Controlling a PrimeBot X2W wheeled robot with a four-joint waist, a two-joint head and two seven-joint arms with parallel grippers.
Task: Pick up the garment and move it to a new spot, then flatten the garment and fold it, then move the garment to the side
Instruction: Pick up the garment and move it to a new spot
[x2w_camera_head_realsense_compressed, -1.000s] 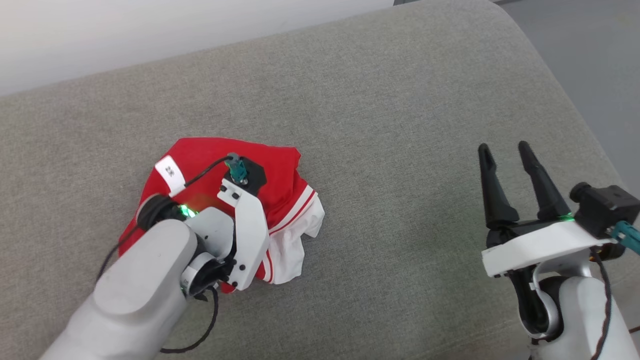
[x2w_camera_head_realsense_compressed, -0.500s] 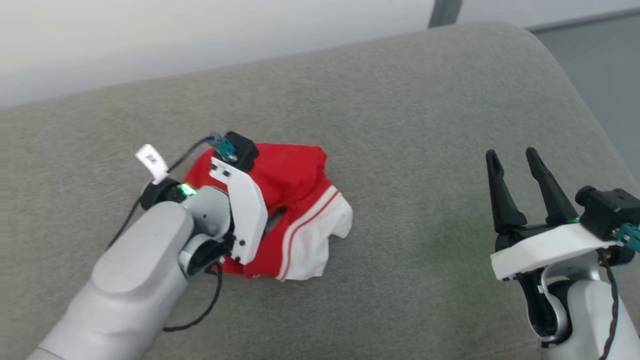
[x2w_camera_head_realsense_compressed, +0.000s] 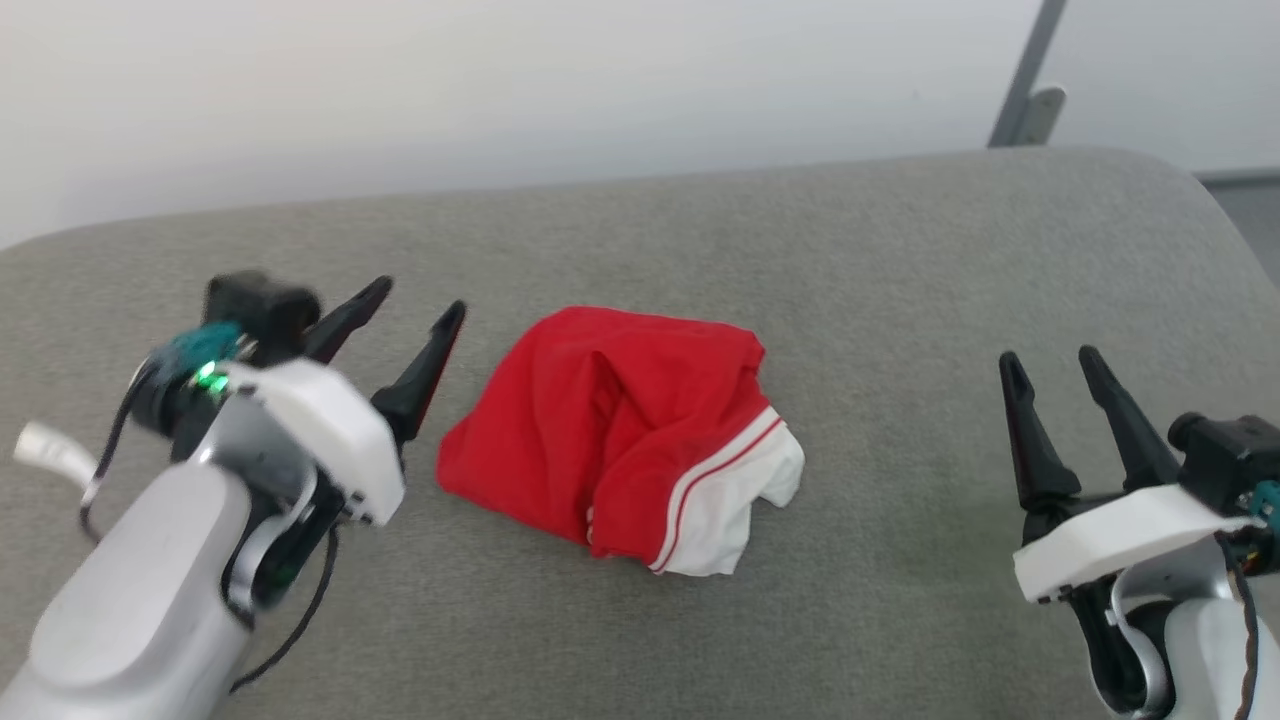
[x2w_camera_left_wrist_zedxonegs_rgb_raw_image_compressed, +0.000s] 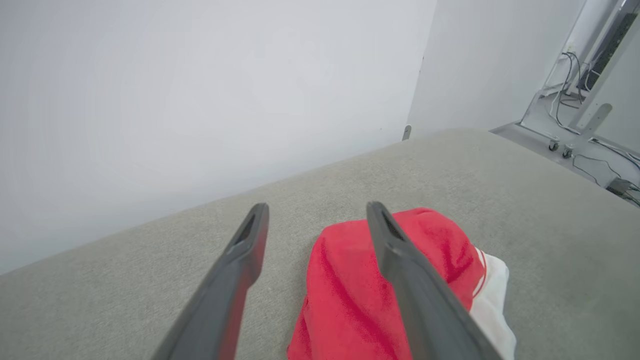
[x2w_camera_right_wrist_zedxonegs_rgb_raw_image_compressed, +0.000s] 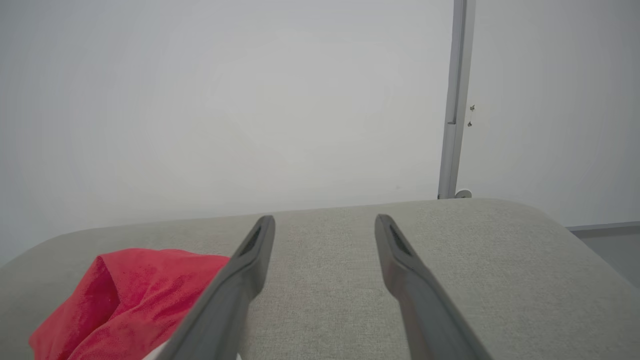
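Releasing the garment (x2w_camera_head_realsense_compressed: 610, 420), the left gripper (x2w_camera_head_realsense_compressed: 420, 297) draws back beside it, fingers spread; the right gripper (x2w_camera_head_realsense_compressed: 1048, 356) waits spread, empty. Crumpled on the cushion (x2w_camera_head_realsense_compressed: 850, 260), it likely needs flattening next.

Garment (x2w_camera_head_realsense_compressed: 600, 420) red, white sleeve, red-white striped trim; couch (x2w_camera_head_realsense_compressed: 900, 250) grey.

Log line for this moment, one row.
garment: crumpled on grey cushion, unheld | left tool: open, beside garment | right tool: open, apart

Matt cloth garment (x2w_camera_head_realsense_compressed: 600, 420) on rough-txtd fabric cushion (x2w_camera_head_realsense_compressed: 900, 250).
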